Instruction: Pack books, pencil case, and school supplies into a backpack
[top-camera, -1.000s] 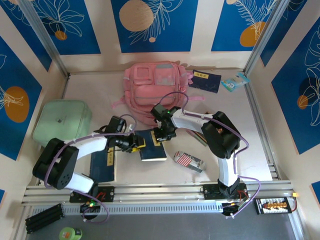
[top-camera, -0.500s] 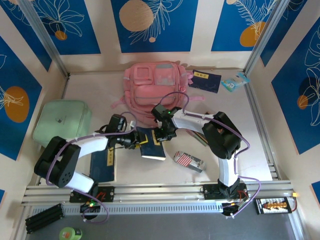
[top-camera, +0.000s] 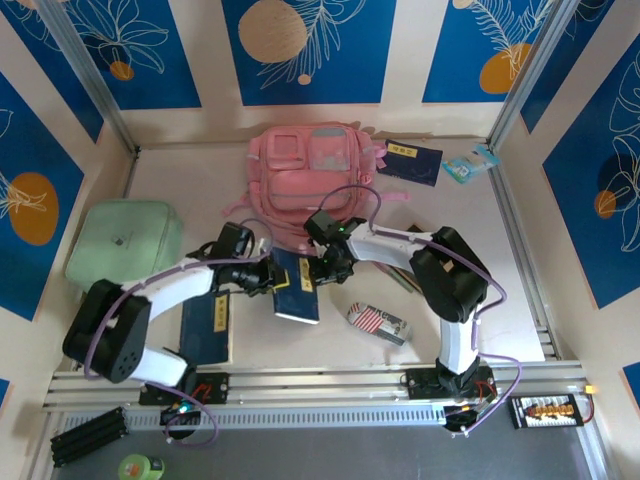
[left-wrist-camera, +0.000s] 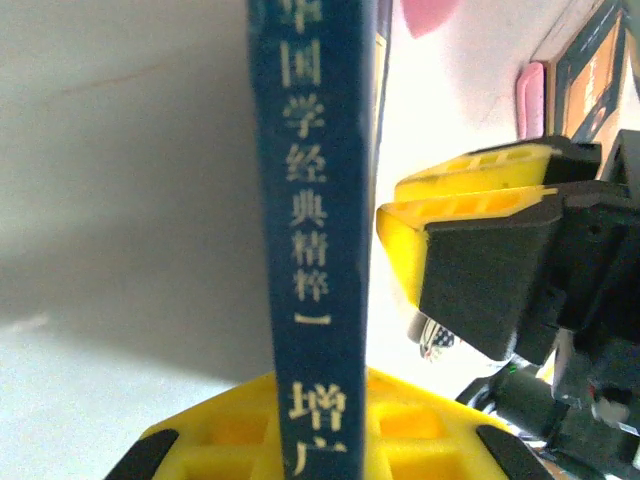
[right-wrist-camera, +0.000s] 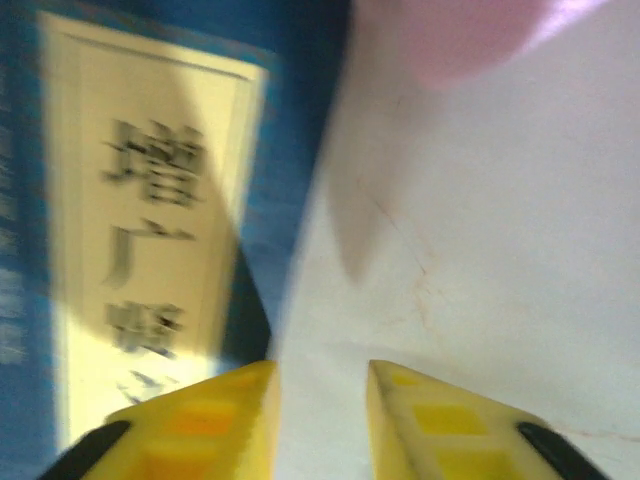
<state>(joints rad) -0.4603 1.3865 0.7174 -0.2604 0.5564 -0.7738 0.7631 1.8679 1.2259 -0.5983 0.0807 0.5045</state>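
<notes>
Left gripper (top-camera: 268, 275) clamped on navy book (top-camera: 298, 290), mid-worktop (top-camera: 500, 290), just before backpack (top-camera: 310, 175); forearm stretched low. Right gripper (top-camera: 322, 268) beside book's right edge, narrow gap, empty, elbow folded. Bare room toward right edge; pencil case (top-camera: 377, 322) near.

book (top-camera: 298, 290) before backpack (top-camera: 310, 175), pencil case (top-camera: 377, 322) right of it

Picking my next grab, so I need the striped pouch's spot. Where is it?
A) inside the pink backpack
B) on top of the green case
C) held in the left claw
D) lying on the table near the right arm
D: the striped pouch lies on the table, out in the open and apart from the pink backpack.
</notes>
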